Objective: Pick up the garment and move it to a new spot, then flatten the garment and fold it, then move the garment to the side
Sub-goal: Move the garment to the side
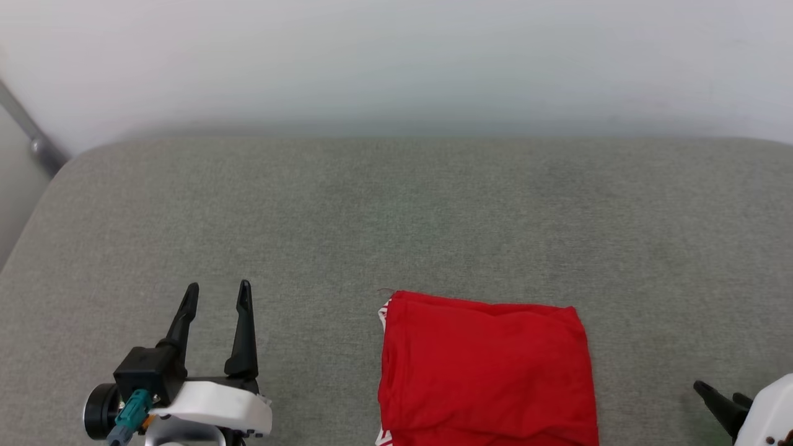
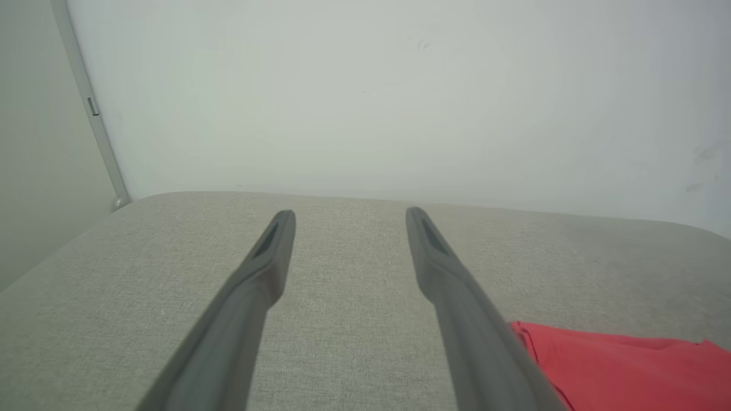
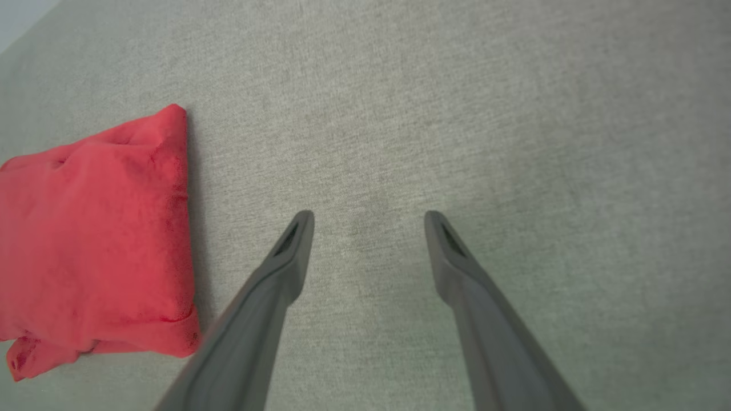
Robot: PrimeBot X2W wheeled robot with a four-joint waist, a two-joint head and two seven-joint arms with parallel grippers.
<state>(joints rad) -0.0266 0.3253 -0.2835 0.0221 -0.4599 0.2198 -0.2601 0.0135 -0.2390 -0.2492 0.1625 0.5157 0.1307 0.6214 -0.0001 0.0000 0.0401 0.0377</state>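
The garment point(image 1: 486, 371) lies folded into a red rectangle on the grey cushion point(image 1: 396, 217), near the front edge, right of centre; a bit of striped trim shows at its left side. Its red corner shows in the left wrist view point(image 2: 622, 365), and the folded stack shows at the left of the right wrist view point(image 3: 94, 240). My left gripper point(image 1: 218, 296) stands open to the left of the garment, holding nothing. My right gripper point(image 3: 368, 220) is open over bare cushion to the garment's right; its dark fingertips point(image 1: 712, 396) show in the head view's lower right corner.
A pale wall point(image 1: 396, 62) rises behind the cushion. A grey metal rail point(image 1: 31, 133) runs down at the far left corner. Bare cushion stretches behind and to both sides of the garment.
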